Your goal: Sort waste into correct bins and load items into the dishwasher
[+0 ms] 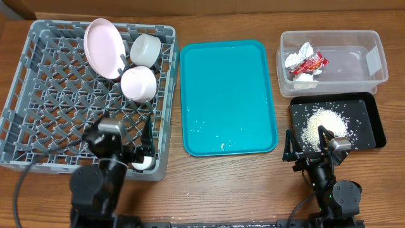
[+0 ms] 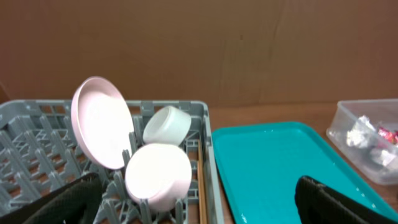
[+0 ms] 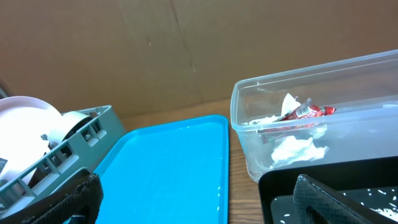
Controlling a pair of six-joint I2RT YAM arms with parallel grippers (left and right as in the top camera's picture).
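Both arms hang at the table's near edge. The left gripper (image 2: 198, 193) is spread wide and holds nothing above the grey dish rack (image 1: 38, 95); the right gripper (image 3: 198, 196) is likewise splayed by the black tray (image 1: 374, 126). The large plate (image 1: 104, 47) stands on edge between pegs beside a bowl (image 1: 138, 82) and a cup (image 1: 145, 49), apparently racked for washing. Rice (image 1: 326, 123) heaps in the black tray, and the wrapper (image 1: 310, 63) lies in the clear tub (image 1: 380, 60).

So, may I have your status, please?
Left pincer, right pincer open, empty. Pale-pink dishes in grey plastic rack; red-and-silver wrapper in clear tub, white rice in black tray. Nothing blocking.
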